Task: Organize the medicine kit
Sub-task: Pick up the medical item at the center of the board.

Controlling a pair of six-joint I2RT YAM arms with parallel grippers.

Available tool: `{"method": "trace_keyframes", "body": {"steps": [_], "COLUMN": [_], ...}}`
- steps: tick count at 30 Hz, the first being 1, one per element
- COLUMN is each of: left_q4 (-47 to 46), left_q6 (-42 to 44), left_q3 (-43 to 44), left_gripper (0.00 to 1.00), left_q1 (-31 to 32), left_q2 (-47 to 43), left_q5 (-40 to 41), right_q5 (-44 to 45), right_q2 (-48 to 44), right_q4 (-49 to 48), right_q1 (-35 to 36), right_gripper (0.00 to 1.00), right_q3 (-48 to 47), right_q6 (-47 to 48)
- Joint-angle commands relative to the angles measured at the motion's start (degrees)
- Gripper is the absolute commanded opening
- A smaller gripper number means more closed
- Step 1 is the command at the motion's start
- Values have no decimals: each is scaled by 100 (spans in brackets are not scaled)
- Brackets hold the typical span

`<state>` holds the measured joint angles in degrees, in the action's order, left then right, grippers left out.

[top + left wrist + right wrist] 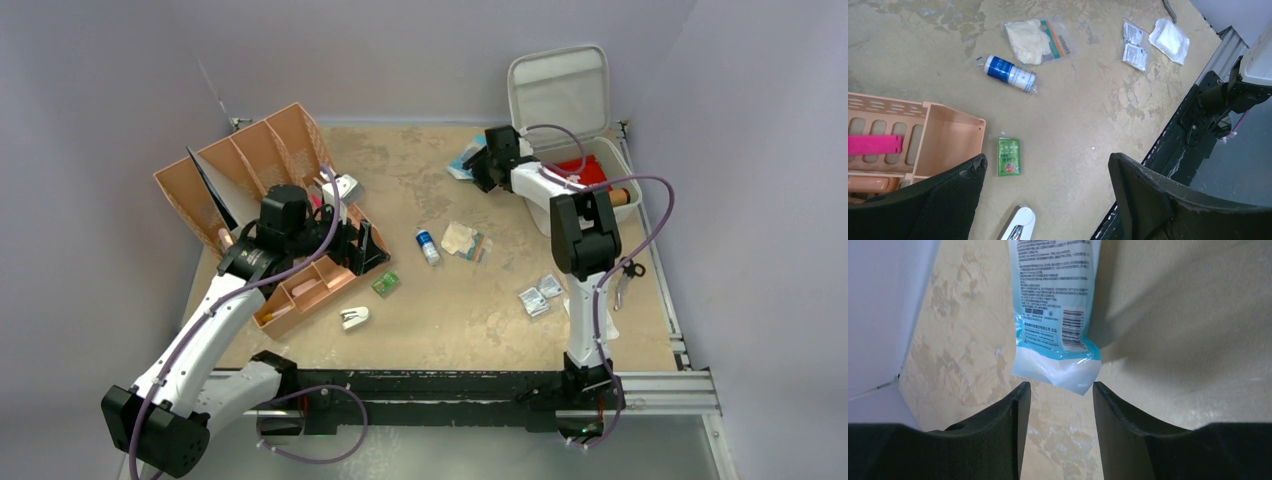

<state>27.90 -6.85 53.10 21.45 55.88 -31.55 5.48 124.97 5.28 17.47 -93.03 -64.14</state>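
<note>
The light grey medicine kit [622, 160] stands open at the back right, its lid [560, 88] upright and red and tan items inside. My right gripper [478, 168] is open just left of the kit, its fingertips at the near end of a blue-and-white packet [464, 160] lying on the table. In the right wrist view the packet [1055, 315] lies just beyond the open gripper [1061, 390], not between the fingers. My left gripper [368, 250] is open and empty at the right end of the tan organizer tray [300, 292]; the left wrist view shows this gripper [1045, 165] above the table.
A green sachet [1009, 156], a blue-and-white bottle [1010, 73], a bagged gauze [1035, 40], small foil packets [1134, 45], a white pad [1170, 40] and a white stapler [1018, 225] lie loose. Scissors [628, 272] lie at the right edge. The tan organizer's tall compartments stand at the back left.
</note>
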Motion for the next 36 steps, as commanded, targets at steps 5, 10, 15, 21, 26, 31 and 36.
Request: {"method": "trace_keyframes", "body": {"steps": [5, 10, 15, 21, 26, 31, 36], "left_q4": [-144, -103, -92, 134, 97, 251, 220], "left_q6": [8, 17, 7, 13, -95, -363, -543], "left_q3": [11, 2, 17, 81, 67, 518, 787], "left_gripper": [90, 90, 91, 94, 100, 100, 100], "left_q1": [17, 18, 21, 23, 25, 19, 17], "left_q2": [-15, -42, -30, 29, -38, 362, 546], "left_q5": [-32, 141, 227, 890, 1484, 1292, 1266], "right_q5": [247, 239, 459, 267, -106, -595, -875], "right_q2": [333, 419, 562, 264, -210, -736, -1602], "right_q4": [212, 260, 199, 54, 178, 1100, 1561], "right_q1": [-16, -15, -16, -16, -20, -19, -22], "right_gripper": [52, 51, 31, 6, 0, 0, 0], "right_q3": [-558, -545, -730, -476, -421, -501, -83], "right_q6": [-303, -392, -130, 145, 954, 1887, 2502]}}
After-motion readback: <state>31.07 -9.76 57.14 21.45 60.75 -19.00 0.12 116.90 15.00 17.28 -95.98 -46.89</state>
